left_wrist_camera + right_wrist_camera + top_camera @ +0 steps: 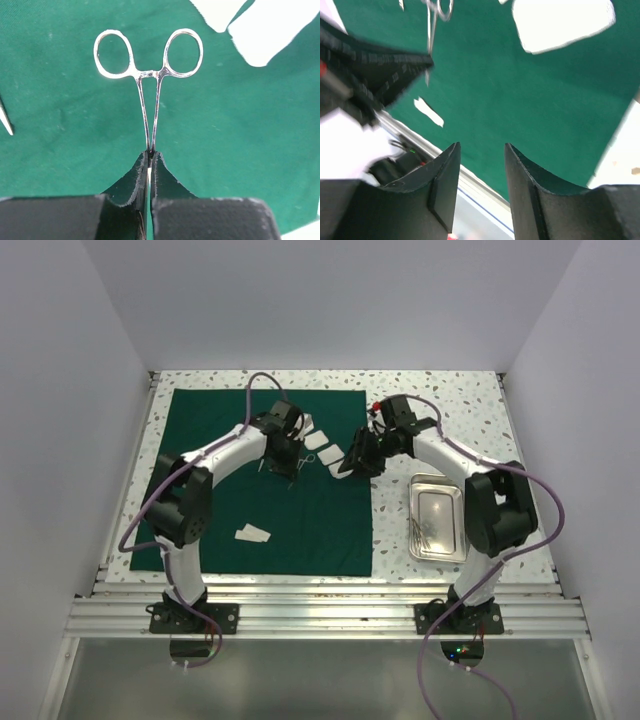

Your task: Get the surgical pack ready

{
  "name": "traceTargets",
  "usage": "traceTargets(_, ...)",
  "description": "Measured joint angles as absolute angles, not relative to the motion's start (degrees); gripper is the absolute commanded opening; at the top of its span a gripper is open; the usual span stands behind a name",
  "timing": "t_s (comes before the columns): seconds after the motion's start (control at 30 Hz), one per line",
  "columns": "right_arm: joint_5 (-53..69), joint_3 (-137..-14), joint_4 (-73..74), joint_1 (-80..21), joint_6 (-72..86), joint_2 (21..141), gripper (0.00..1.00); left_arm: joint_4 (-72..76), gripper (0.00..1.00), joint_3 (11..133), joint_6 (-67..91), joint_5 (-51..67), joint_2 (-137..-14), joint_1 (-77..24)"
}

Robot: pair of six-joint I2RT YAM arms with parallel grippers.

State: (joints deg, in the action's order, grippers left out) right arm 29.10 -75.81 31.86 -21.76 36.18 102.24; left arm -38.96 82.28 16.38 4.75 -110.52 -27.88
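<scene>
The dark green cloth [260, 500] of the surgical pack lies spread flat on the table. My left gripper [150, 155] is shut on the thin shanks of a silvery scissor-like instrument [148, 75], whose two finger rings point away from the wrist camera over the cloth. In the top view the left gripper [285, 455] is over the cloth's upper middle. My right gripper [355, 462] hovers near the cloth's right edge; in the right wrist view it [482, 147] stands open with nothing between its fingers. White gauze squares [322, 446] lie just between the two grippers.
A small steel tray [437, 502] sits on the speckled table right of the cloth, with more instruments [420, 533] in it. Two overlapping white pieces lie on the cloth's lower middle. Another instrument's tip [6, 120] shows to the left of the held one.
</scene>
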Motion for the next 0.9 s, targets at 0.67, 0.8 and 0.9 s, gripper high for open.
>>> traceTargets(0.67,32.5,-83.8,18.6,-29.5,51.9,114.9,0.52,-38.5,0.0,79.4,22.1,14.6,-103.4,-27.8)
traceTargets(0.8,32.1,-86.2,18.8,-30.0,52.3,117.0,0.5,-38.0,0.0,78.4,23.0,16.1,-101.8,-28.2)
traceTargets(0.9,31.4,-87.1,18.8,-30.4,52.4,118.1,0.45,-37.7,0.0,77.6,23.4,16.9,-100.7,-28.4)
